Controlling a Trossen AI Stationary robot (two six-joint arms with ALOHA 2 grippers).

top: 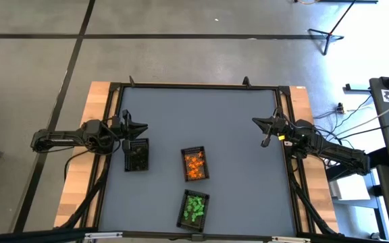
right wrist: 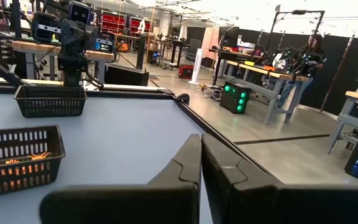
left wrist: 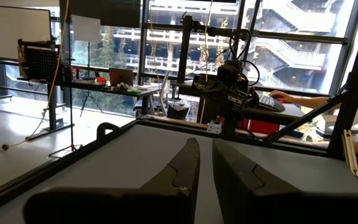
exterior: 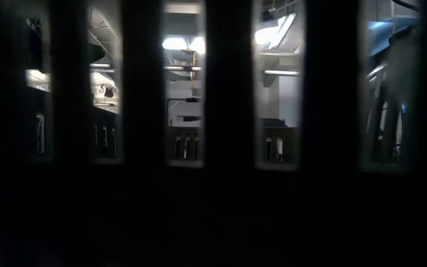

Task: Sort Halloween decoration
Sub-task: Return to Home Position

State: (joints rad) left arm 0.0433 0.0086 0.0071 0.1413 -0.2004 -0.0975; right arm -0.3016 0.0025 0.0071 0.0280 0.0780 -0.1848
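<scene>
Smooth matt grey tabletop [top: 201, 115] is spreading ahead of the left gripper [top: 142, 127]; a black slatted plastic basket [top: 136, 155] is sitting just beside it, bare pale wood edging [top: 98, 101] behind.

3 baskets [top: 193, 149] spread apart on the table, table [top: 201, 115] beyond unobstructed

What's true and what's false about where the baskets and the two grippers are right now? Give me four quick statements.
1. The orange trinkets lie in the middle basket. True.
2. The green trinkets sit in the basket nearest the left gripper. False: the black trinkets do.
3. The right gripper hangs over the orange trinkets. False: it is near the right edge of the table, apart from every basket.
4. Both grippers' fingers are shut and hold nothing. True.
</scene>
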